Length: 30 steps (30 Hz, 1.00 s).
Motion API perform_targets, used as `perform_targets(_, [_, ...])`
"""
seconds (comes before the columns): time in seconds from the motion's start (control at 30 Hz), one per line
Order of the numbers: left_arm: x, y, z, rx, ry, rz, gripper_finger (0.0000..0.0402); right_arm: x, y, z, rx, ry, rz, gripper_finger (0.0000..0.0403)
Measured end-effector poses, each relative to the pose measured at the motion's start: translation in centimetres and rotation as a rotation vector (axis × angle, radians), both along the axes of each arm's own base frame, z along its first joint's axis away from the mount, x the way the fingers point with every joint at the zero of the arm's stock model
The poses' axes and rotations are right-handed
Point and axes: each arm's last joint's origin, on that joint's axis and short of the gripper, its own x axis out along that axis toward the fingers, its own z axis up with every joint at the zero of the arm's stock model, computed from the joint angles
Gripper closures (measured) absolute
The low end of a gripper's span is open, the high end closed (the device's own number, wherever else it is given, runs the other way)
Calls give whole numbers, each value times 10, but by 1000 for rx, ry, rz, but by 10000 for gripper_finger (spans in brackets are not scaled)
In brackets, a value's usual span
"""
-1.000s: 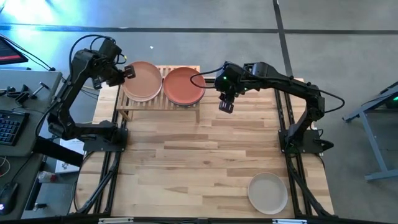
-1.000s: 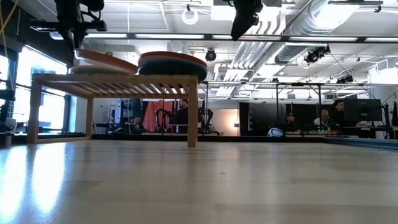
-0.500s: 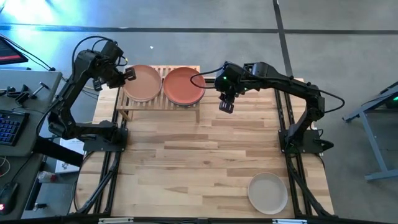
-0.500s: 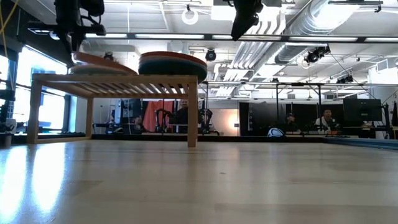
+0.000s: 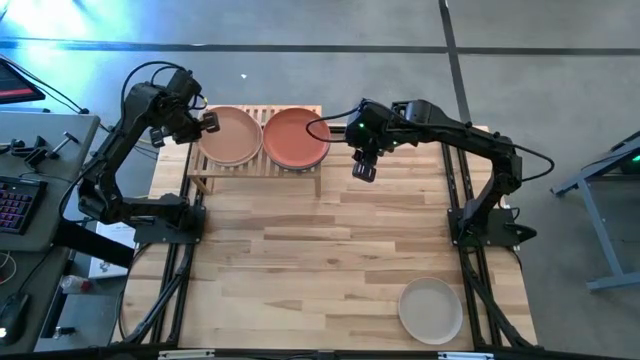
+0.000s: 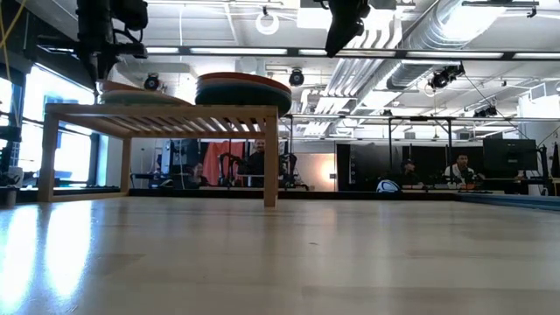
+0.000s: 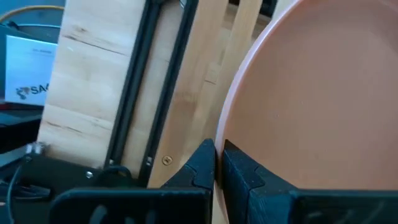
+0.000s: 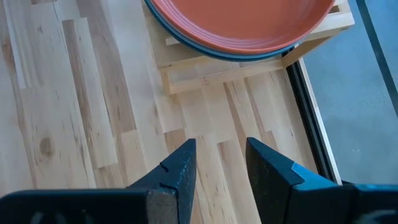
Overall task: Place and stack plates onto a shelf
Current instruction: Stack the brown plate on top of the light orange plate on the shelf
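Note:
A peach plate [image 5: 232,135] lies on top of the left pile on the light-wood shelf [image 5: 255,163]. A greenish plate [image 6: 131,99] shows beneath it in the low view. My left gripper [image 5: 207,122] is at this plate's left edge, shut on it. On the shelf's right half, a terracotta plate [image 5: 296,137] tops a pile with a blue plate [image 8: 249,55] under it. My right gripper [image 5: 363,170] hangs open just right of the shelf, above the table, touching nothing. A beige plate [image 5: 431,309] sits flat on the table near the near right corner. My left gripper pinches the peach plate's rim [image 7: 227,138] at its left edge between the two fingers [image 7: 204,163]. It comes from the table's left side, slanting downward. The plate lies almost level, resting on the left pile on the shelf [image 6: 144,94].
The butcher-block tabletop [image 5: 330,250] stretches bare between the shelf and the beige plate. A desk with a keyboard [image 5: 15,205] stands off the left edge. In the low view, people sit at desks [image 6: 455,171] far behind the table.
My left gripper has gone down a little while staying shut on the peach plate. The plate was tilted, with its held left edge raised; that edge has come down, and the plate now lies nearly flat on the left pile.

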Motion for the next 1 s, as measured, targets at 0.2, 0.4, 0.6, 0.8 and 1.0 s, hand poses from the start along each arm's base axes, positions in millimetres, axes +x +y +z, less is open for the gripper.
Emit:
perform_targets(0.2, [1,0,0,-2,-27,-9,393,0,0,0,0,0,0,286])
perform_targets(0.4, [3,3,1,16,-65,-43,353,0,0,0,0,0,0,286])
perform_targets(0.6, [3,2,1,4,-68,-27,321,0,0,0,0,0,0,286])
perform_targets(0.8, [1,-3,-1,-49,-56,-30,314,0,0,0,0,0,0,286])
perform_targets(1.0, [-1,-7,1,-48,-49,-60,314,0,0,0,0,0,-1,286])
